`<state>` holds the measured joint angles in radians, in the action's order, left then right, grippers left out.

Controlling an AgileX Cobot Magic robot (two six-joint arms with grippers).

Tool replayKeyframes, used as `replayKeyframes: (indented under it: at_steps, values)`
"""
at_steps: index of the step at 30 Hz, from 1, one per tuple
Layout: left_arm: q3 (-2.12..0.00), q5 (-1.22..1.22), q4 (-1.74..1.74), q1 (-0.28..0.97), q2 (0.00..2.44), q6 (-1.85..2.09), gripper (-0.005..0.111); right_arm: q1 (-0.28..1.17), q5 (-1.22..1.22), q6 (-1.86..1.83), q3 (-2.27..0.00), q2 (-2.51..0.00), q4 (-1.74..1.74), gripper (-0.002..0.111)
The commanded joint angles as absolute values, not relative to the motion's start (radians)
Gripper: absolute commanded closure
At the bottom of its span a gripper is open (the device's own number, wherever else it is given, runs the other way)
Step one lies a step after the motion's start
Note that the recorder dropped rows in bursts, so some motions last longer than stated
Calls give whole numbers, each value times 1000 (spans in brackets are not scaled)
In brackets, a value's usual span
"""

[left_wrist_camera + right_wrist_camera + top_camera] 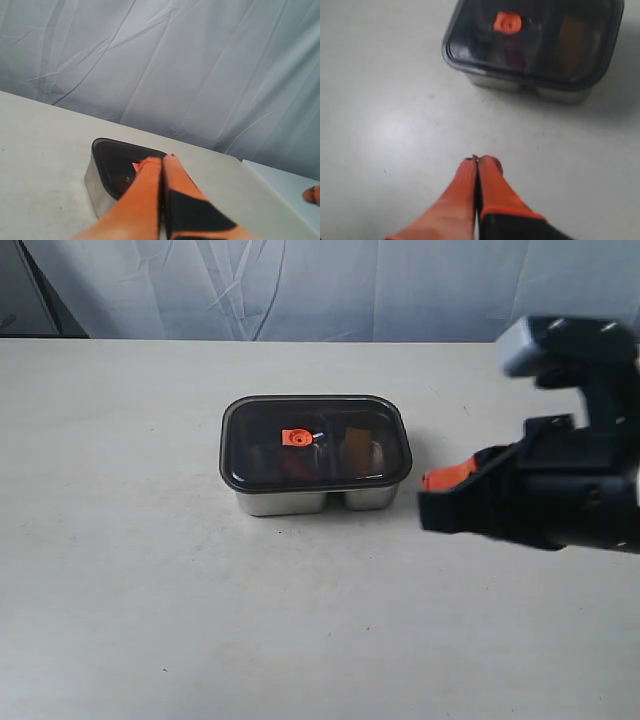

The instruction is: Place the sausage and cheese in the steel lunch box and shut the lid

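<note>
Pale table [130,590], grey drape behind. Mid-frame: steel lunch box [285,502], lid [262,432] seated on it; sausage [292,466] and cheese [358,448] show dimly beneath. Right hand [445,478] at frame right, fingers together, empty; left hand [164,159] also pressed together. Task looks finished; next, perhaps press the lid to confirm the seal.

Pale tabletop [150,570], wrinkled bluish backdrop [300,285]

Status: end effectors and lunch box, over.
Left end effector shut, right end effector shut. Dark translucent lid on shiny steel lunch box. Red sausage, orange cheese inside.
</note>
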<state>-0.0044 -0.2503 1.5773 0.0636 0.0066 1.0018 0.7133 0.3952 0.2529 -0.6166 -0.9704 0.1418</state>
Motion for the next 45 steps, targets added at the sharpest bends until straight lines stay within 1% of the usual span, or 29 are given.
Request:
replayKeyframes:
  at_steps: [1,4,8,14,18,21,28,45]
  values:
    - [0,-258,1555,73,0,1004,107,619,401,239,-613,-744,133,109]
    - [0,-258,1552,73,0,1004,107,500,414,239,-577,-587,144,109]
    - [0,-258,1547,73,0,1004,107,356,365,239,-435,-370,172,109]
    - [0,-258,1545,73,0,1004,107,254,204,237,-164,-108,252,109]
    - [0,-258,1545,73,0,1004,107,194,161,237,-55,-11,301,109]
    - [0,-258,1545,73,0,1004,107,170,159,237,0,0,301,109]
    - [0,-258,1545,73,0,1004,107,163,210,237,0,0,279,109]
    - [0,-258,1542,73,0,1004,107,163,214,237,0,0,286,109]
